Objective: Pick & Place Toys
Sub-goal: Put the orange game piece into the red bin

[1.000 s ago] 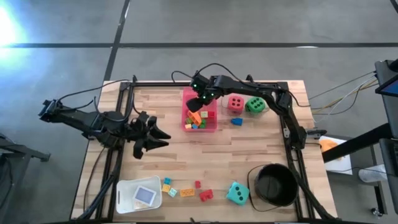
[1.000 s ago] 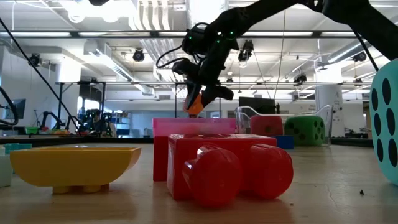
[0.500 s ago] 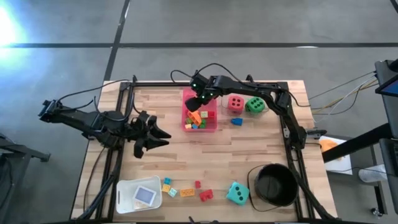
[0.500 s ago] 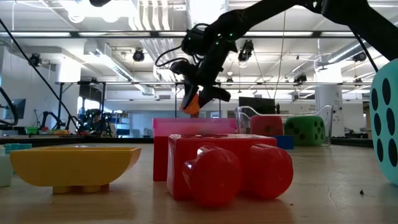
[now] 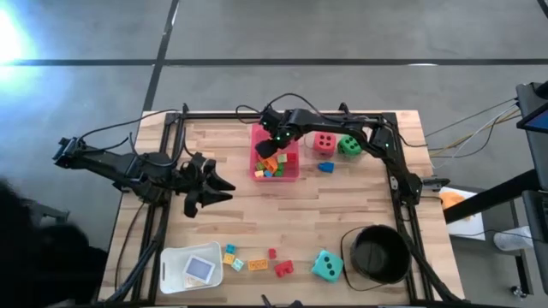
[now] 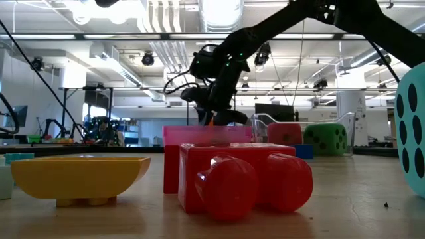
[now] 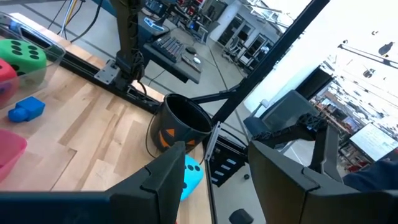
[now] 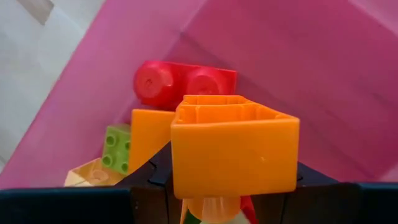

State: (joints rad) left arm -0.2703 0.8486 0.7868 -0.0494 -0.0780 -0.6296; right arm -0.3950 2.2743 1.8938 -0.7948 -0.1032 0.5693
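My right gripper [image 5: 269,152] reaches down into the pink tray [image 5: 291,171] at the far middle of the table, shut on an orange brick [image 8: 233,149]. The low view shows the brick [image 6: 210,121] sunk to the tray's rim. Red [image 8: 180,84], green [image 8: 116,147] and other bricks lie in the tray. A red die [image 5: 324,141] and a green die [image 5: 349,145] rest right of the tray, a blue brick [image 5: 326,167] beside them. A teal die [image 5: 326,265] sits near the front edge. My left gripper [image 5: 224,186] hovers open over the table's left part. My right gripper pinches the orange brick by two opposite side walls [image 8: 180,168] between its two fingers. The fingers slant steeply down from the far right. A flat side wall of the brick faces the wrist camera. Whether it touches the bricks below, I cannot tell.
A black bucket [image 5: 377,254] stands at the near right corner. A white container [image 5: 193,268] holding a card sits at the near left, with several loose bricks [image 5: 257,263] between it and the teal die. Bare wood lies between the tray and the front row.
My right gripper has gone down with the orange brick, from above the pink tray to its rim, mostly in the last half second. It stays shut on the brick. My left arm has kept still.
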